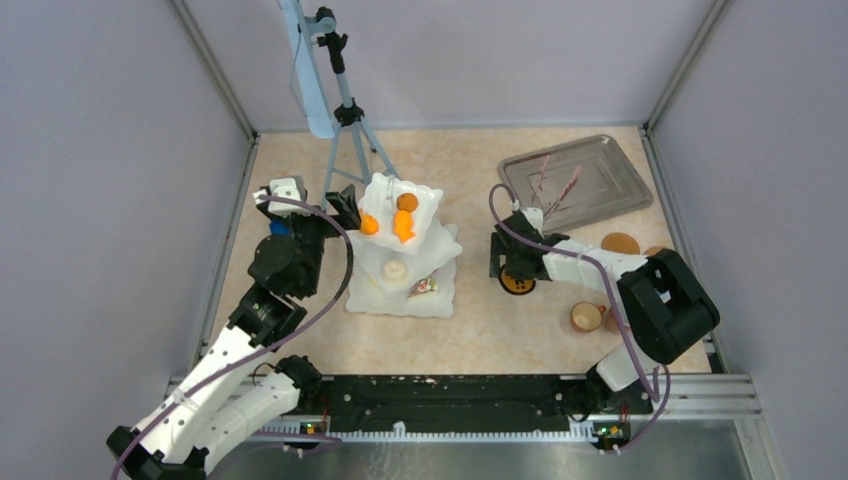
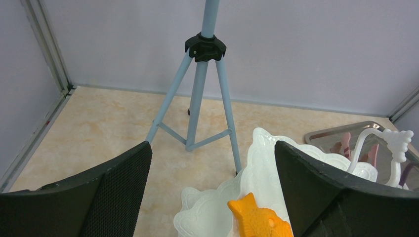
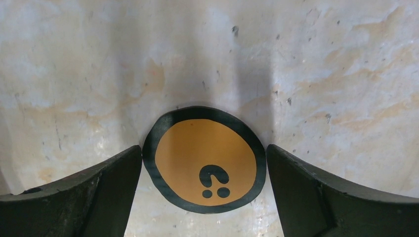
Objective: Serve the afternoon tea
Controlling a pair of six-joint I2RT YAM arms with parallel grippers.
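A white tiered stand [image 1: 440, 250] holds the afternoon tea pastries: two orange ones [image 1: 403, 226] and a brown one [image 1: 406, 201] on top, a cream one [image 1: 395, 268] and a cake slice [image 1: 424, 287] lower down. My left gripper [image 1: 345, 206] hovers open at the top tier's left edge. In the left wrist view its jaws [image 2: 212, 145] stand wide with nothing in them, above an orange fish-shaped pastry [image 2: 259, 220]. My right gripper [image 1: 512, 262] [image 3: 204, 150] is open, low over a round orange disc with a black rim [image 3: 205, 158] [image 1: 517, 284]. A small handled mug [image 1: 585, 317] sits by the right arm.
A metal tray [image 1: 600, 160] with pink tongs [image 1: 562, 190] lies at the back right. A blue tripod [image 1: 345, 110] [image 2: 200, 98] stands behind the stand. Another brown disc [image 1: 620, 243] lies near the right wall. A blue object [image 1: 280, 228] peeks from behind my left arm.
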